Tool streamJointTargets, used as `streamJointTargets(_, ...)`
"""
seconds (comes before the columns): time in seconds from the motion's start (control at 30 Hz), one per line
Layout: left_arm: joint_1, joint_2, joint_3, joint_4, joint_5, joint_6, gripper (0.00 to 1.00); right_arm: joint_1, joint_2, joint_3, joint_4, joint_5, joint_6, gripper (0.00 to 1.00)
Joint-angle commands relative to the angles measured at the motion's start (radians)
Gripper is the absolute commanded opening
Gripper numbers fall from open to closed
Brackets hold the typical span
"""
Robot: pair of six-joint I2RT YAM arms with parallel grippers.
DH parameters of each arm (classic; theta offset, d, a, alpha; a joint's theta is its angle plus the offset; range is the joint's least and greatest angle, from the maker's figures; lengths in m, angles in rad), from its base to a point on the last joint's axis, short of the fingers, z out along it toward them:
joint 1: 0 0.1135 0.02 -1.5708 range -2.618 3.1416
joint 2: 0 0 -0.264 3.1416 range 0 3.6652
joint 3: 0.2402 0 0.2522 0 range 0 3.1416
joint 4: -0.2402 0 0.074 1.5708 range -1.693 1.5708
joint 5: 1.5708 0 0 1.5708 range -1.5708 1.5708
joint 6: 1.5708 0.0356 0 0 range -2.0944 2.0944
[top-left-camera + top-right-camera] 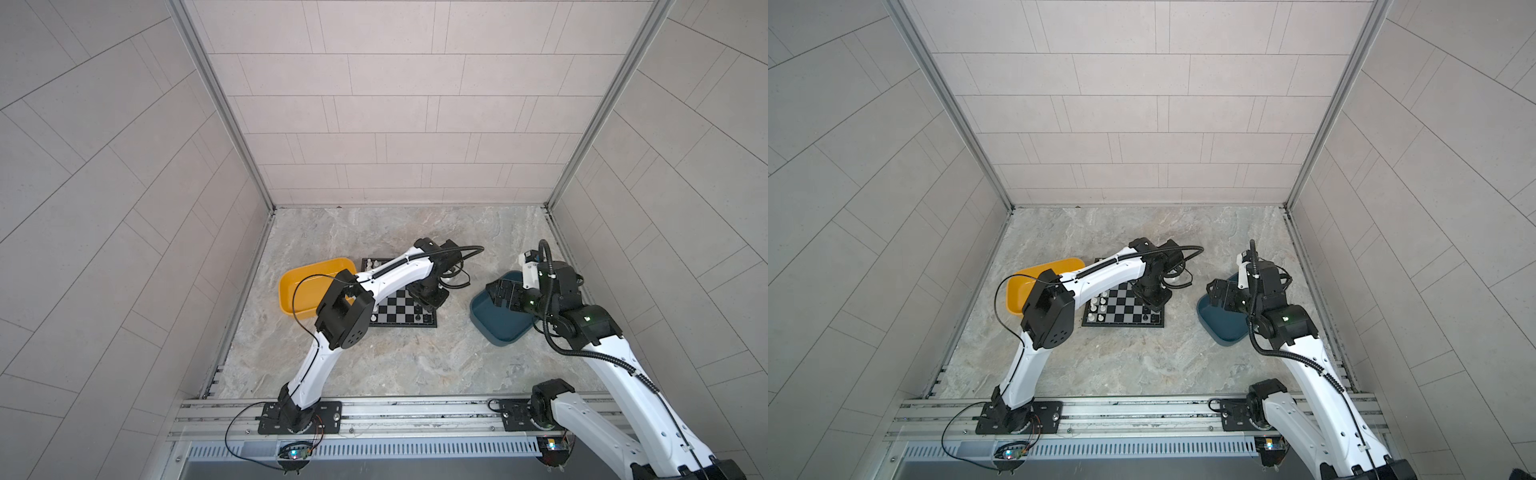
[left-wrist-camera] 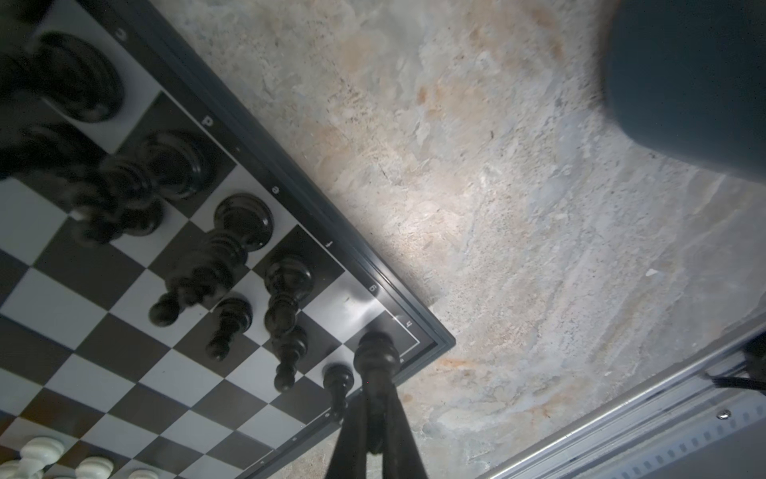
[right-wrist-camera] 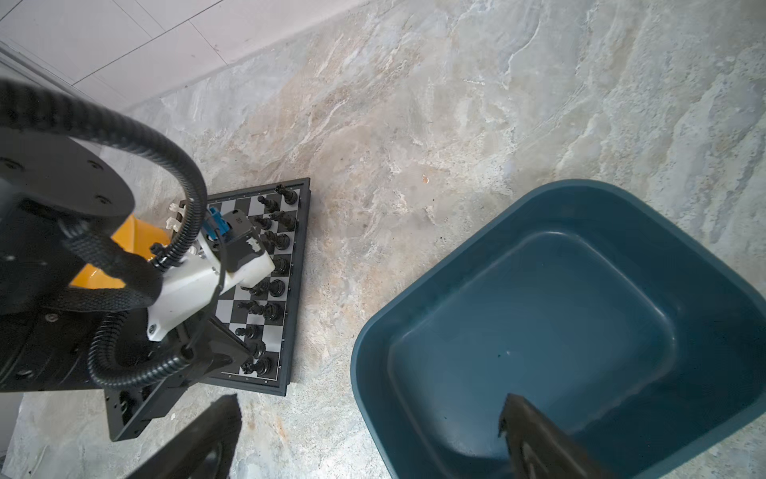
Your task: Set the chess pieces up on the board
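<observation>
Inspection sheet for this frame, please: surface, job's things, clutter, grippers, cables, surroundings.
Surface: marbled tabletop.
Job's things: board with white pieces on one side, black pieces on the opposite side.
Clutter: yellow tray, teal tray; no pieces seen in the teal one.
Grippers: left gripper shut on a black piece at a corner square; right gripper open over the teal tray's edge.
Cables: black conduits on both arms.
Surroundings: tiled walls, metal rail in front.
</observation>
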Motion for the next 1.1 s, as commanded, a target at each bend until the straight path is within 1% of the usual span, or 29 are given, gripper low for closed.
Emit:
streamJointTargets(0.0,-0.007,0.025,0.030,-0.036,-0.031,0.005,0.00,0.003,-0.017,-0.004,-0.011,0.001,-0.013,0.99)
streamJointTargets(0.47,-0.007,0.066,0.041,-0.011,-0.089,-0.027,0.00,0.002,-0.042,-0.023,-0.015,-0.010,-0.007,0.99)
streamJointTargets(0.63,-0.007,0.078,0.046,-0.009,-0.092,-0.032,0.00,-0.001,-0.045,-0.025,-0.016,-0.012,-0.006,0.99)
streamJointTargets(0.7,-0.007,0.080,0.046,-0.011,-0.102,-0.035,0.03,-0.003,-0.047,-0.024,-0.018,-0.010,-0.006,0.99)
streamJointTargets(0.83,-0.007,0.086,0.046,-0.009,-0.084,-0.035,0.07,-0.004,-0.048,-0.027,-0.017,-0.013,-0.005,0.99)
streamJointTargets(1.07,-0.007,0.077,0.044,-0.006,-0.061,-0.033,0.21,-0.005,-0.049,-0.026,-0.018,-0.016,-0.001,0.99)
